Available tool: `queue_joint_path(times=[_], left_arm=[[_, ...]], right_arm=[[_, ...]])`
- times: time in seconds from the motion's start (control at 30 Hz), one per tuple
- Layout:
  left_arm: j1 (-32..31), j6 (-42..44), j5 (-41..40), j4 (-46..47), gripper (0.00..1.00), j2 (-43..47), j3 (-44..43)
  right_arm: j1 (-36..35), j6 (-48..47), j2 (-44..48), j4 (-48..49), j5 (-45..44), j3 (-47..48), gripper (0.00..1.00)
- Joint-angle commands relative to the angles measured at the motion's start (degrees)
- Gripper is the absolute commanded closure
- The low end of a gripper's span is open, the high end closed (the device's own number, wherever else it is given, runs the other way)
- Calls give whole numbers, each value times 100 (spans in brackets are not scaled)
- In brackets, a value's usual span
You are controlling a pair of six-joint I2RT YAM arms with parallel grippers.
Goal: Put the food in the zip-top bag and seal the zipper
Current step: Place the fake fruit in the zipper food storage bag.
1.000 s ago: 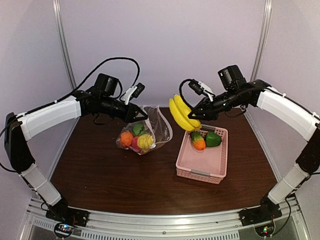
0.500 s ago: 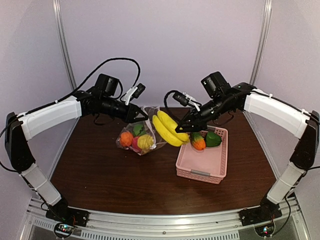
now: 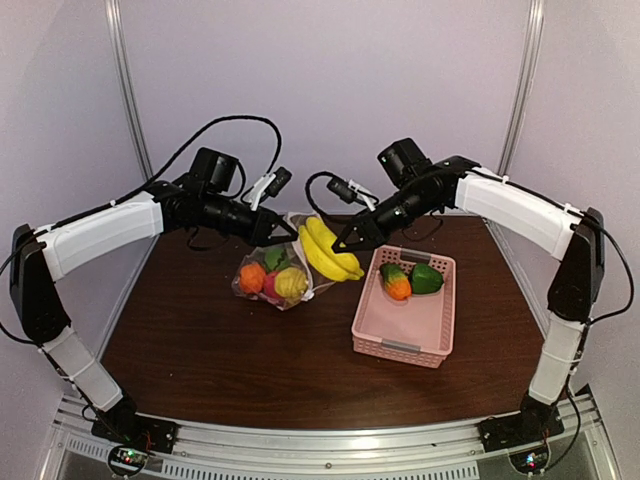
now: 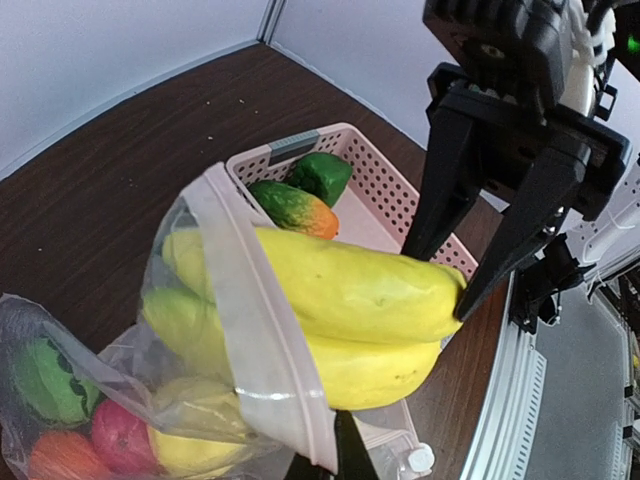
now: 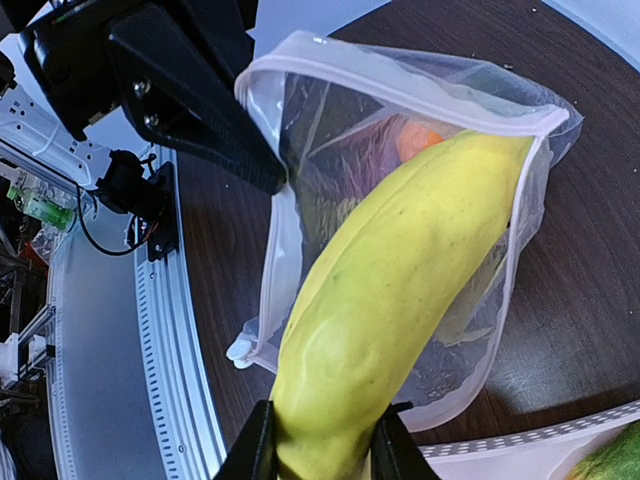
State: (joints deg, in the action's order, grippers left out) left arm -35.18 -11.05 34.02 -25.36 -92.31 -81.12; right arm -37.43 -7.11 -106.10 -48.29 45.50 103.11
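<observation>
Banana (image 5: 380, 290) halfway into bag (image 5: 330, 120), pinched in my right gripper (image 5: 322, 440); left gripper (image 3: 278, 232) clamps bag rim. Next: push deeper, release.

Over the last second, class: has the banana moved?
Yes. The banana has moved left and slightly down, away from the basket's far left corner, and its tip now sits in the mouth of the bag.

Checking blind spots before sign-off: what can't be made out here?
Hold of the left gripper on the zip-top bag: left wrist view, fingers cut off at bottom edge.
Other food inside: right wrist view, mostly hidden behind the banana.
Pink basket: right wrist view, mostly cut off below.
</observation>
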Motion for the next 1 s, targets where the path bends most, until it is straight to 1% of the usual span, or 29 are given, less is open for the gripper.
queue_joint_path(times=[0.0,0.13,0.2,0.37,0.6,0.7,0.77,0.83,0.87,0.93,0.97], left_arm=[[24,71,310,150,100,-72,-57],[12,28,476,169,100,-108,-62],[11,24,448,174,100,-125,-53],[11,7,510,180,100,-209,-70],[11,1,537,181,100,-256,-77],[11,5,571,180,100,-297,-79],[11,-16,637,208,100,-304,-80],[11,-18,710,244,100,-321,-71],[11,-13,725,250,100,-334,-70],[11,8,739,251,100,-348,-70],[11,13,710,248,100,-346,-66]], right_arm=[[2,521,-390,92,-117,499,89],[-13,947,-647,227,58,736,86],[-40,1223,-699,302,-63,737,87],[-63,2022,-636,637,-43,633,88],[-137,2662,-326,927,-576,325,85],[-265,2879,-356,1108,-802,231,83],[-365,2904,-484,1068,-1209,349,78],[-408,3034,-690,1014,-1289,539,73],[-418,3135,-780,1032,-1237,603,68],[-439,3194,-874,1073,-1074,698,54],[-440,3159,-873,1090,-957,724,50]])
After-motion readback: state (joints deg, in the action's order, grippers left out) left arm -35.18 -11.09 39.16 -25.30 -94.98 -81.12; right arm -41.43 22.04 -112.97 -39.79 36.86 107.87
